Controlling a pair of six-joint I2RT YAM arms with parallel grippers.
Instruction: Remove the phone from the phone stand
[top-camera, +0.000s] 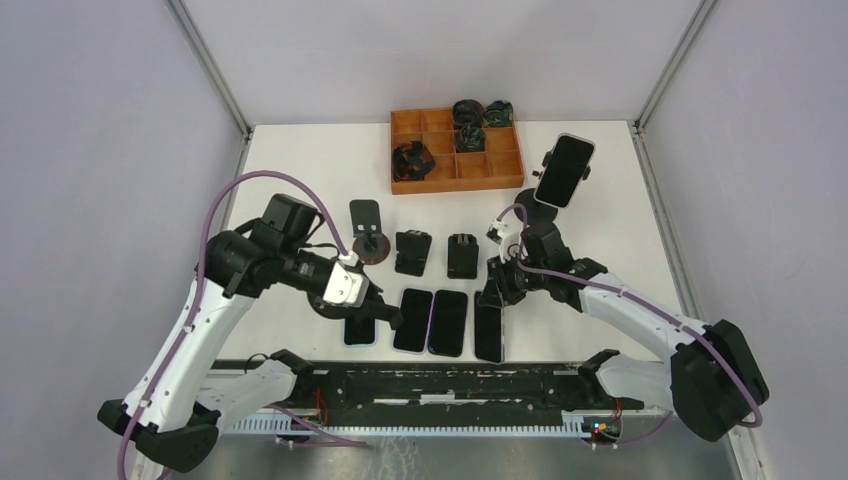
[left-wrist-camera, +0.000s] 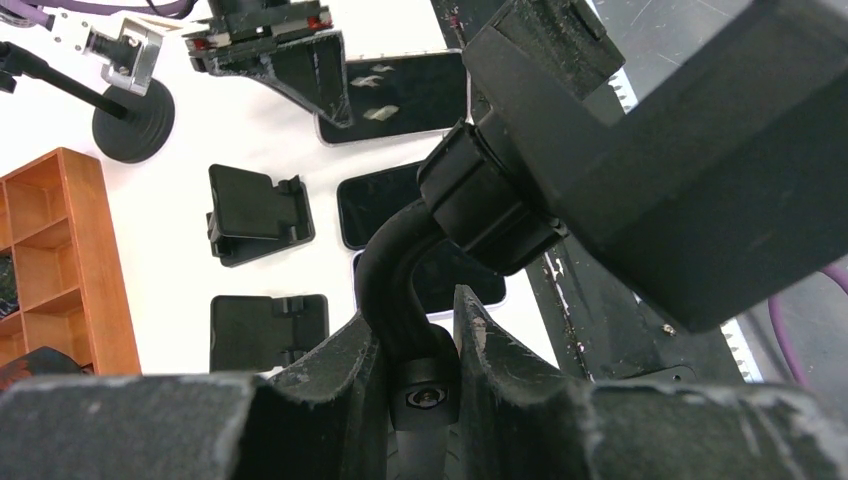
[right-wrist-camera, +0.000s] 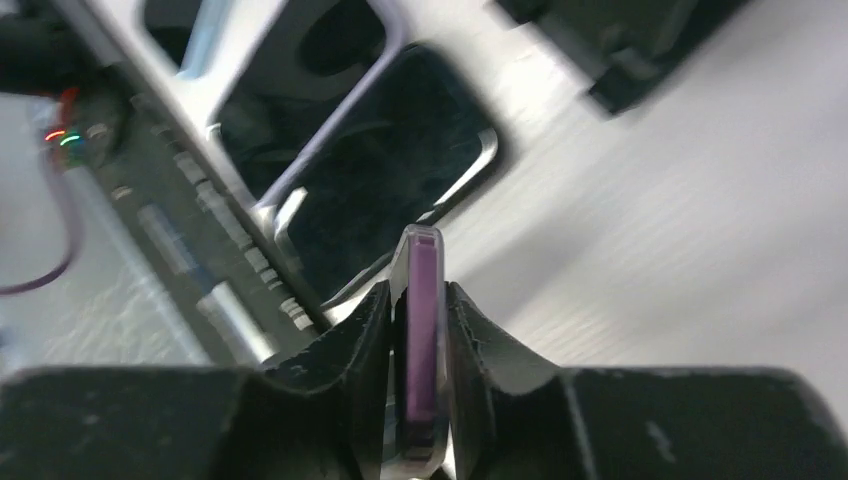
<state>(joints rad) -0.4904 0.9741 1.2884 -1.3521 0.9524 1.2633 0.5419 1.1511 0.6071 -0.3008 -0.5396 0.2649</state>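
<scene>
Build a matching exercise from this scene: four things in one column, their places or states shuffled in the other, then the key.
1. purple-edged phone
2. black curved stand arm
3. orange wooden compartment tray
4. black phone with pale rim

A. holds dark bundles
B. mounted on the black round-based stand, far right
C. clamped in the left gripper
D. clamped edge-on in the right gripper

Pairs: 1-D, 2-C, 3-A, 4-B

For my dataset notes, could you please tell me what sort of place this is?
Likely a robot lab test cell: a white table boxed in by grey walls, with phones and phone stands laid out in rows.
</scene>
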